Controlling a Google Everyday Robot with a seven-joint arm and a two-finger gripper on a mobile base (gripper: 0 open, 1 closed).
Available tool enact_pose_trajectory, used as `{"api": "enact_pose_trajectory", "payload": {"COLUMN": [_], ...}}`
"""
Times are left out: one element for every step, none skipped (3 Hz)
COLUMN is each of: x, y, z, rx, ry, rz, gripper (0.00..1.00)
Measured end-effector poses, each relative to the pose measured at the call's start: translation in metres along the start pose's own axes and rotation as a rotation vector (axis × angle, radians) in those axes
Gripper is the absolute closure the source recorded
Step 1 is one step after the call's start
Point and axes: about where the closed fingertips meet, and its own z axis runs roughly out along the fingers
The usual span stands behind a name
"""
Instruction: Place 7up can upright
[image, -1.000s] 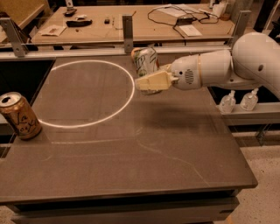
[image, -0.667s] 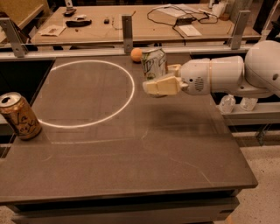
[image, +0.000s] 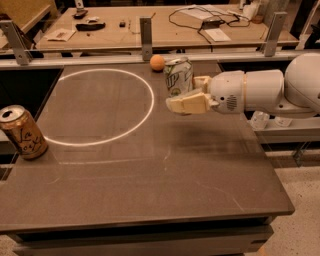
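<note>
7up can (image: 178, 75) carried rightward along the far edge of the counter (image: 150, 200) over the last second, from just outside the white ring (image: 150, 100) to a spot further toward the far right corner. Moved together with the gripper (image: 183, 93), same offset throughout, so judged still pinched between the two fingers rather than let go: one finger against its right side, the other across its lower front. Less tilted than a second ago, now close to upright, green logo facing the camera. Base hidden behind the lower finger; impossible to say whether touching the surface or hanging just above it. Faint shadow on the counter beneath the gripper, hinting at some height left. Meaning for the task: orientation nearly right, setting down and release not yet done. Next, by judgement: lowering straight, then opening without nudging the can over.

Counted: one 7up can; one gold-brown can (image: 22, 132), upright at the left edge, well apart; one orange ball (image: 157, 62) at the far edge, just left of the 7up can; one white ring; one gripper.
</note>
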Motion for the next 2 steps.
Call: {"api": "enact_pose_trajectory", "payload": {"x": [0.006,0.016], "y": [0.005,0.016], "z": [0.002,0.008], "rx": [-0.008,-0.035], "ry": [-0.048,-0.121], "rz": [-0.033,-0.074], "gripper": [1.00,1.00]}}
